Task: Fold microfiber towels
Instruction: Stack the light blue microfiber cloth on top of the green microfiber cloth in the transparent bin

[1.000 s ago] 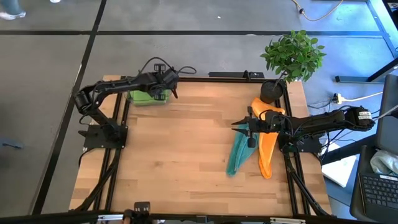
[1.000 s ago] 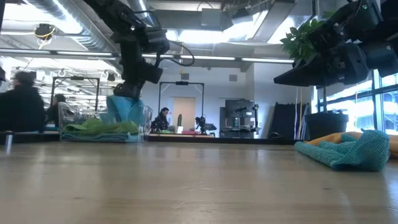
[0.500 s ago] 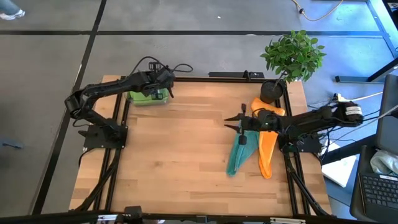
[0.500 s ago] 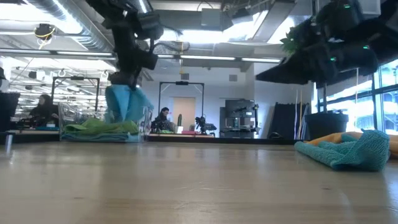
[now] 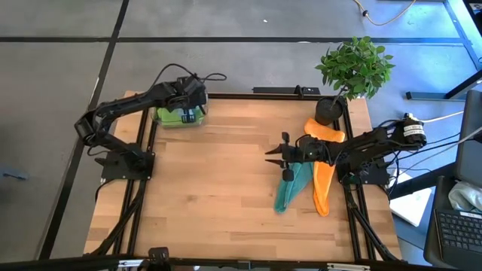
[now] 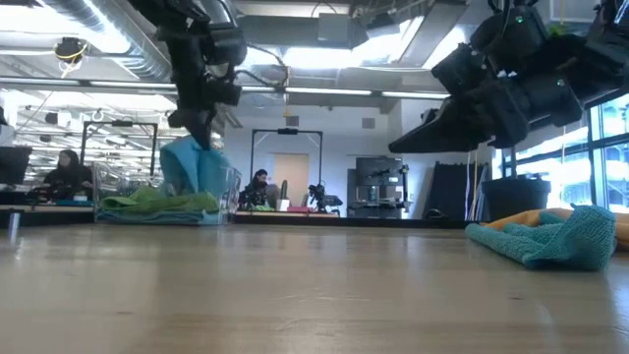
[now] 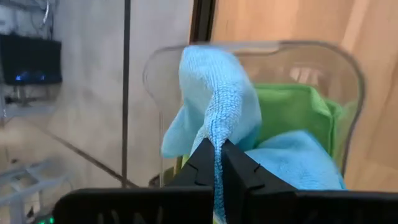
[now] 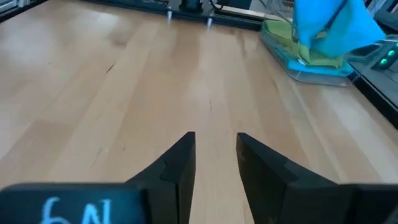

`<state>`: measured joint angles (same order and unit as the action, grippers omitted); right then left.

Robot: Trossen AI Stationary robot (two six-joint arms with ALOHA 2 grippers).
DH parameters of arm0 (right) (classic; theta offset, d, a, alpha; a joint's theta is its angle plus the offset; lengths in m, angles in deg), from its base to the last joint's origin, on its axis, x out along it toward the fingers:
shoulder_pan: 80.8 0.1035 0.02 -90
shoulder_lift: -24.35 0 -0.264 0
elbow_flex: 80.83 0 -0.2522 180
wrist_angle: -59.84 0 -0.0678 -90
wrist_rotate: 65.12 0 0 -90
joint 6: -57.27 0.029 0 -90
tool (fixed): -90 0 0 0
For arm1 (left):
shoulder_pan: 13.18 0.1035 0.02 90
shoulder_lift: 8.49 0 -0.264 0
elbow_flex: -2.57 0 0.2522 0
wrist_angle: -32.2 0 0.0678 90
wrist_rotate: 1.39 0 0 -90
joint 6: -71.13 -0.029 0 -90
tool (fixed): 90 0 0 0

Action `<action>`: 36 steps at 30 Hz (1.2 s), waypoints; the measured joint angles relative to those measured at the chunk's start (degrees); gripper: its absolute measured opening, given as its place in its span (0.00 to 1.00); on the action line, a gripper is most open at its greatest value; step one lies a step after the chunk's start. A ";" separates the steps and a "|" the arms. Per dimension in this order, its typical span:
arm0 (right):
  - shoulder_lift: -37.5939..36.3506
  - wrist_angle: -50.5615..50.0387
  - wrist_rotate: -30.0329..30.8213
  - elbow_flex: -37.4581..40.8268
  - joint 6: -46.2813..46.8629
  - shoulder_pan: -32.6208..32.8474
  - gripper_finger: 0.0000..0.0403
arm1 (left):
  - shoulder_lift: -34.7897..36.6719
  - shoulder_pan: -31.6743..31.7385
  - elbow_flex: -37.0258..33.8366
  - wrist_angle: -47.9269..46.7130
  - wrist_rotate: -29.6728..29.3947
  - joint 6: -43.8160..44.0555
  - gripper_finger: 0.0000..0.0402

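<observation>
- At the far left corner of the pale wooden counter (image 5: 211,188), the left claw (image 7: 216,163) was clenched on a limp light blue microfiber towel (image 7: 214,102), holding it above a clear plastic bin (image 5: 179,117).
- In that bin lay a lime green microfiber towel (image 7: 292,106) and a 2nd light blue microfiber towel (image 7: 298,155), both under the hanging one.
- The right claw (image 8: 214,158) hovered over the middle of the counter with its fingers apart and nothing between them.
- Just beside it lay a crumpled teal microfiber towel (image 5: 290,188) and an orange microfiber towel (image 5: 324,177), touching each other near the right edge, in front of a potted green plant (image 5: 354,68).
- The step in hand looked like drawing 1 towel out for folding.
- To do it well, the left arm should lift until the hanging cloth clears the bin wall, so it does not drag the other 2 out.
- It should then be laid flat on bare wood, well apart from the teal and orange pair, where the right claw could pinch a free corner.
</observation>
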<state>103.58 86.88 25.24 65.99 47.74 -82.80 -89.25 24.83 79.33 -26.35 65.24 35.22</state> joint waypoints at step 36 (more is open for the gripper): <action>40.11 -36.56 0.43 -78.47 -19.98 -12.47 0.54 | 23.25 -7.14 0.00 -3.74 17.04 5.74 0.00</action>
<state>143.68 50.32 25.67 -12.48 27.76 -95.27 -66.00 17.69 79.33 -30.09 82.28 40.96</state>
